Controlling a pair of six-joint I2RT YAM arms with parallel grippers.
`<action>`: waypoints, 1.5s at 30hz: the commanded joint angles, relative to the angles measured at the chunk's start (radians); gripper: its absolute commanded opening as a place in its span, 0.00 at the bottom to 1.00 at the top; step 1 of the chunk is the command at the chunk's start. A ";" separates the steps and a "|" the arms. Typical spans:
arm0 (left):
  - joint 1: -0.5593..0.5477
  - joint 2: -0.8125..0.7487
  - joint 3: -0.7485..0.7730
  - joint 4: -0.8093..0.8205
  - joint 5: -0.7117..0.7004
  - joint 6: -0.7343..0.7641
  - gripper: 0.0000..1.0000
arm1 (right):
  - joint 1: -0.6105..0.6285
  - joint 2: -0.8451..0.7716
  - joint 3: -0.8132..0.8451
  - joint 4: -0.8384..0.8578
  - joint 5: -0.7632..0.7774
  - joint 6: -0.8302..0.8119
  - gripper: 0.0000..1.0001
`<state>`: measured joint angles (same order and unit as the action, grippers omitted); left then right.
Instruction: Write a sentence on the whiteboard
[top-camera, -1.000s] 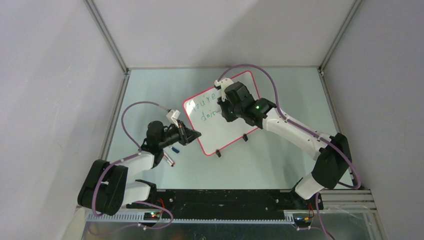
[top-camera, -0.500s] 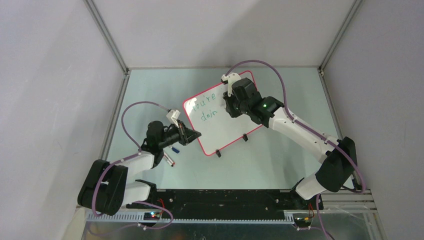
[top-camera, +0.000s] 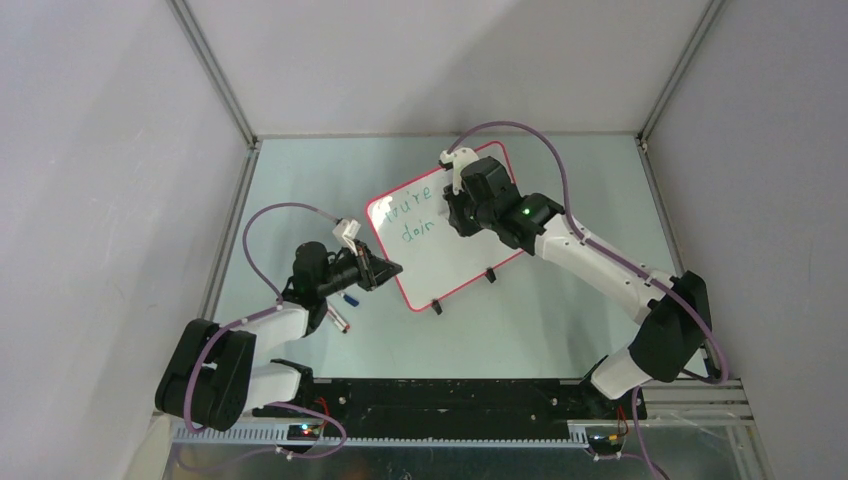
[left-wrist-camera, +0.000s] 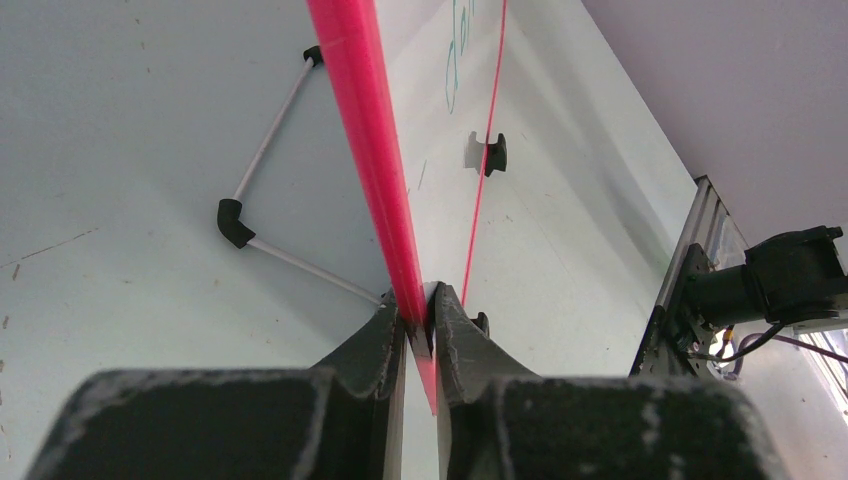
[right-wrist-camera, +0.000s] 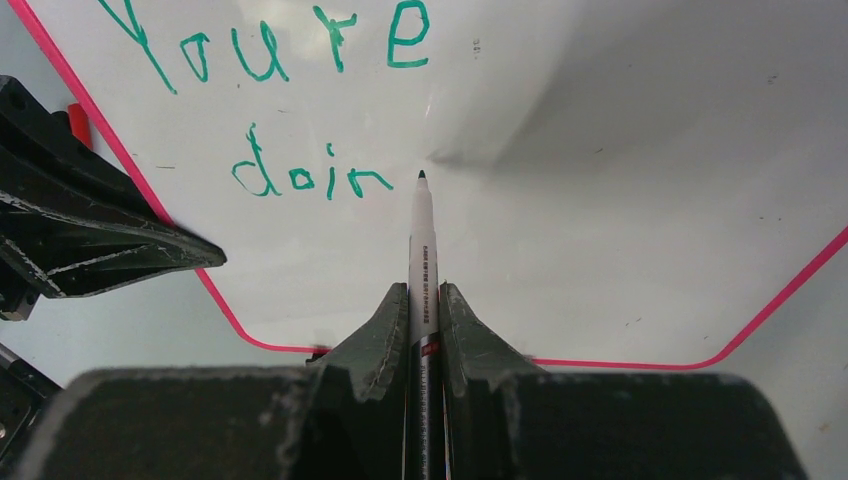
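The whiteboard (top-camera: 450, 258), white with a red-pink rim, stands tilted at mid-table. Green writing on it reads "You're" above "doin" (right-wrist-camera: 310, 178). My left gripper (top-camera: 392, 270) is shut on the board's near-left rim (left-wrist-camera: 362, 120), one finger on each face (left-wrist-camera: 420, 300). Over the board's upper right, my right gripper (top-camera: 460, 215) is shut on a white marker (right-wrist-camera: 421, 255). The marker's tip sits just right of the "n", at or just off the board surface (right-wrist-camera: 620, 200). The left fingers (right-wrist-camera: 100, 240) show at the left of the right wrist view.
Two loose pens (top-camera: 345, 310) lie on the table beside the left arm. Two black clip feet (top-camera: 437, 308) (top-camera: 491, 274) stick out at the board's near edge. A thin rod stand with a black elbow (left-wrist-camera: 232, 222) lies behind the board. Grey walls close in the table.
The right wrist has shifted slightly up and right along the board, so that more of "doin" shows. The left arm and the board have not moved.
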<state>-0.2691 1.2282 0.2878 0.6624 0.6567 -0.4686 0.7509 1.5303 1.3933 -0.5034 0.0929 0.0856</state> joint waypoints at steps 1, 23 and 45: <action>-0.001 0.004 0.009 -0.067 -0.070 0.092 0.07 | 0.004 0.011 0.030 0.027 -0.005 0.006 0.00; -0.001 0.004 0.008 -0.067 -0.070 0.092 0.07 | 0.007 0.037 0.041 0.034 0.001 0.009 0.00; -0.002 0.004 0.008 -0.069 -0.070 0.092 0.07 | 0.021 0.057 0.064 0.031 -0.016 -0.002 0.00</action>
<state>-0.2691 1.2282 0.2878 0.6617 0.6544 -0.4686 0.7620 1.5745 1.4162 -0.5030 0.0895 0.0856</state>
